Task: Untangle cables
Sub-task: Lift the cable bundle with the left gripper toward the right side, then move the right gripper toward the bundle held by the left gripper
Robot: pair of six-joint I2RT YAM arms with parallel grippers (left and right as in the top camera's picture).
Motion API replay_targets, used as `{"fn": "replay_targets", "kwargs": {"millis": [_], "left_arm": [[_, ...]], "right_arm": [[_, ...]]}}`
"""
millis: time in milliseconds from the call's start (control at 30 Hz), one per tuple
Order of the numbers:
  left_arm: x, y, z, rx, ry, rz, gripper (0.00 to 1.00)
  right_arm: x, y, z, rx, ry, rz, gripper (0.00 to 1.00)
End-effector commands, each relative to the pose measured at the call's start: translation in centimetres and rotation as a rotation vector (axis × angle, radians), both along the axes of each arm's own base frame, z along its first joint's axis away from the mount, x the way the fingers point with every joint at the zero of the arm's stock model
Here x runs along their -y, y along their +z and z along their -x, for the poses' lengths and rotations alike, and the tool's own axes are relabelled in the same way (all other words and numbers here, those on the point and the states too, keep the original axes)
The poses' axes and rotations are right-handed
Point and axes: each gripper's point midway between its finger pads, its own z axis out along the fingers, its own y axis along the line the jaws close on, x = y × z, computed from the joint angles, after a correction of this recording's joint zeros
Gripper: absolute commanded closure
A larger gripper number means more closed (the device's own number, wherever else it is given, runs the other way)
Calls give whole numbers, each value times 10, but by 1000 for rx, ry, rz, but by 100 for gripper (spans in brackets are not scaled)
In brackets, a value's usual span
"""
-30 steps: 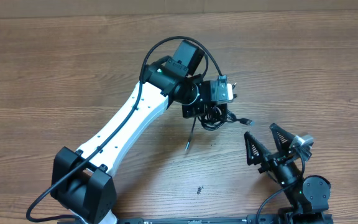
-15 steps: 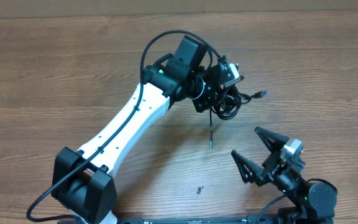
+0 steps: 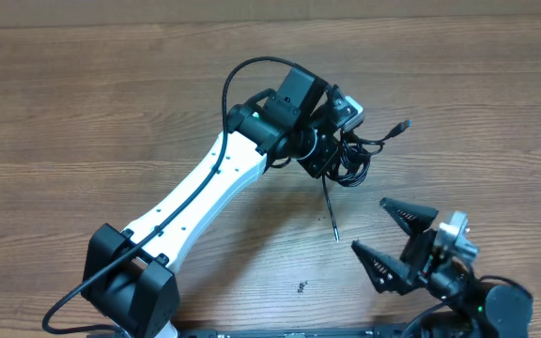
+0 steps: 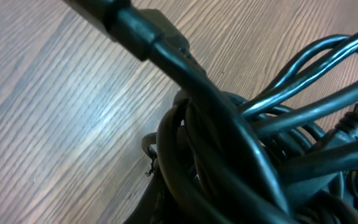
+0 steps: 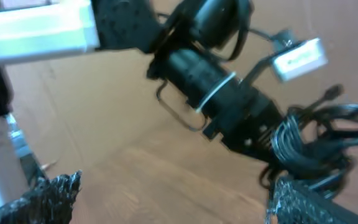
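Wood-grain table (image 3: 83,94) spreads beneath the left end effector (image 3: 332,158), which is clenched on the knotted cables (image 3: 353,169). One straight strand (image 3: 331,211) runs lengthwise from the knot toward the right end effector (image 3: 397,239), which gapes released. Best to pinch that strand near its tip and draw it away slowly.

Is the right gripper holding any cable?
No, the right gripper stands wide open and empty, apart from the cable bundle in the left gripper.
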Motion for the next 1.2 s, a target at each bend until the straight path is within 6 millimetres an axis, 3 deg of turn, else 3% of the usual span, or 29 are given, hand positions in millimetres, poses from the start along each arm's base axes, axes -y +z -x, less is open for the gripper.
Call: {"fn": "replay_targets", "kwargs": {"millis": [0,100,300,467,633,867,933,967,1167], "left_arm": [[-3,5,-5,9,35,-19,96],[-8,0,1,-19,36,-45,96],[-13,-4,8,-89,85,-64,96],[-18,-9,11,-170,191,-79,96],[-26,-16,10,-154,271,-150,96],[18,-7,29,-86,177,-94,96],[26,-5,32,-70,162,-82,96],[26,-4,32,-70,162,-81,96],[23,-4,29,-116,214,-62,96]], "right_arm": [[7,25,-8,-36,-62,58,0],[9,14,-23,-180,-84,170,0],[17,-51,-62,-452,-110,335,0],[16,-81,-78,-540,-92,391,0],[16,-86,-83,-535,-84,410,4],[9,-77,-84,-501,-50,382,4],[8,-73,-86,-501,-52,355,15],[8,-73,-86,-500,-52,354,25],[8,-72,-86,-499,-52,354,61]]}}
